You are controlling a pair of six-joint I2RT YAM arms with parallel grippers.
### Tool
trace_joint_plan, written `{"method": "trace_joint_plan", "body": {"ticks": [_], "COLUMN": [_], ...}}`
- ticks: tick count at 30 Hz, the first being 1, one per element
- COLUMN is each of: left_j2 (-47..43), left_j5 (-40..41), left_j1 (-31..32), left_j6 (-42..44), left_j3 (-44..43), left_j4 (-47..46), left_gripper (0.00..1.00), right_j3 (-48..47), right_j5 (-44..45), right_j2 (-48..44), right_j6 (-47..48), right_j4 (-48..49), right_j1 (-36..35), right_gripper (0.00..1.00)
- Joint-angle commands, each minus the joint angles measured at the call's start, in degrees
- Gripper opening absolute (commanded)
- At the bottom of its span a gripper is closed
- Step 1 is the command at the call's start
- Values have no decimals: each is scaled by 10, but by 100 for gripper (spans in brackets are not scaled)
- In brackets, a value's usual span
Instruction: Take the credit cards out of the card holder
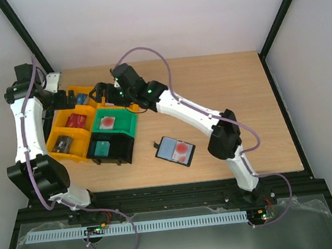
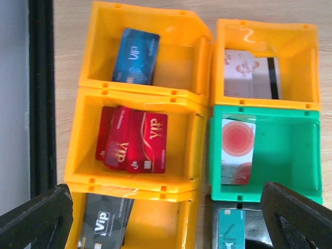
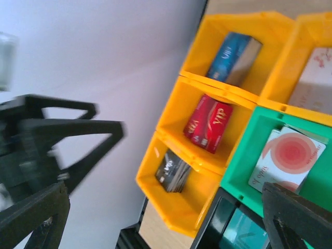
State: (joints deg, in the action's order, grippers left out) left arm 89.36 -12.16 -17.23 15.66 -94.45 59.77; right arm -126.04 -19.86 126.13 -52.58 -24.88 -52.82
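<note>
The black card holder (image 1: 170, 149) lies open on the table, right of the bins; a white card with red circles (image 1: 182, 150) shows in its pale blue pocket. It shows only in the top view. Another white-and-pink card (image 1: 107, 122) lies in the green bin (image 2: 290, 155), and it also shows in the right wrist view (image 3: 285, 158). Red cards (image 2: 136, 140) lie in the middle yellow bin. My left gripper (image 2: 166, 189) is open and empty above the bins. My right gripper (image 3: 165, 189) is open and empty above the bins' far side (image 1: 99, 91).
Yellow bins (image 1: 66, 132) hold a blue card (image 2: 136, 56), dark cards (image 2: 101, 224) and a white card (image 2: 244, 75). A black bin (image 1: 118, 148) holds a teal card (image 1: 101, 148). The left arm (image 1: 24, 127) stands beside the bins. Bare wooden table (image 1: 233, 87) lies to the right.
</note>
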Motion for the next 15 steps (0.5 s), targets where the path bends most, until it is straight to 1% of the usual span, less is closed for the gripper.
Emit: {"method": "trace_joint_plan", "body": {"ticks": [1,3,5,7,8,9,10,13,15], "left_j2": [-12,-33,-69,-124,-158,-190,-216,-268,-286], "left_j5": [-25,-23,-32,-58,-73,-91,-104,-148,-172], "left_j1": [24,39,54,66,69,72,77,111,145], "left_j6": [24,31,40,45,35,24,10,-17,-40], "left_j3": [30,68,112,169,203,232,254,269,275], "left_j4": [-5,-18,-36,-66,-96,-115,-125,-119,-124], "left_gripper": [99,99,99,99,99,99,99,99,99], "right_j3": [55,108,181,286,351,414,466,600,672], "right_j5": [-14,-2,28,108,158,192,202,195,203], "right_j2": [-63,-102,-154,-221,-275,-313,-352,-454,-497], "right_j6": [74,113,154,190,198,186,171,137,125], "right_j4": [21,27,14,6,11,13,12,17,21], "right_j1": [8,13,23,26,27,30,36,45,48], "right_gripper": [99,99,99,99,99,99,99,99,99]}}
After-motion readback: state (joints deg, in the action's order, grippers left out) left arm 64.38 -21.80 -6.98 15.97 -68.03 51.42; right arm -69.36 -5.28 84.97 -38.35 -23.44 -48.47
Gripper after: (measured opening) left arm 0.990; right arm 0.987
